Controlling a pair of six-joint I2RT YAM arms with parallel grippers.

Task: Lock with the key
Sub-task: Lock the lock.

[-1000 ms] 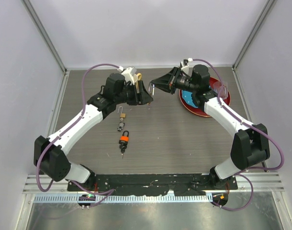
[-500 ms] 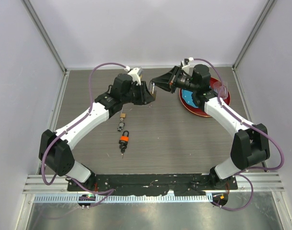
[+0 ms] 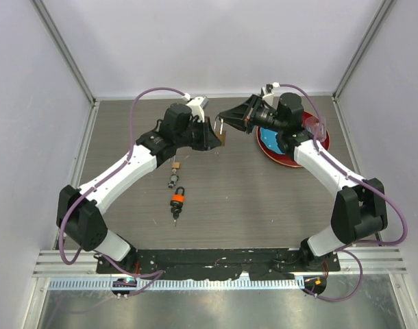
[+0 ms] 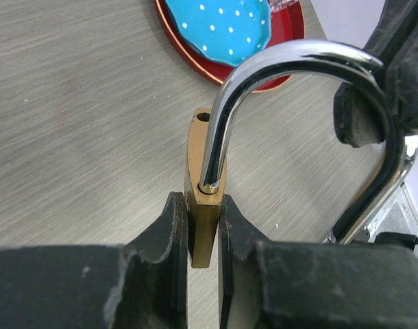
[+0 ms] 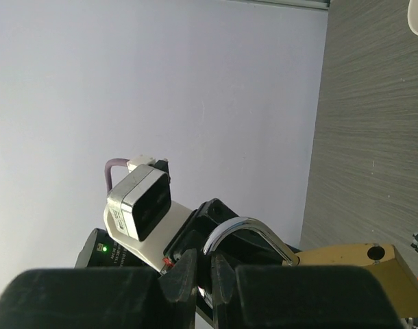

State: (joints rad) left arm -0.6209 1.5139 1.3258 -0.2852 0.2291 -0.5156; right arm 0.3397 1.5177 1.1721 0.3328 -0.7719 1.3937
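The left gripper (image 4: 203, 218) is clenched on the padlock (image 4: 203, 171), its two black fingers (image 4: 173, 233) pinching the narrow brass body from both flat sides near its lower end. In the left wrist view the body's long axis runs straight away from the fingers, with the shackle end farthest out. The shackle (image 4: 298, 55) is open. One leg sits in the body, beside the empty hole on the body's top face. The rest arches over to the right and its free leg hangs clear of the body. The right gripper (image 5: 203, 267) is clamped on that steel loop, its fingers closed tight around the bend. From above, the two grippers meet over the back middle of the table (image 3: 264, 205), with the padlock between them, brass body toward the left arm and loop toward the right arm. Well nearer the arm bases lie a small brass piece (image 3: 175, 166) and an orange-and-black item (image 3: 178, 200), too small to identify. A red-rimmed plate (image 3: 291, 161) sits at back right.
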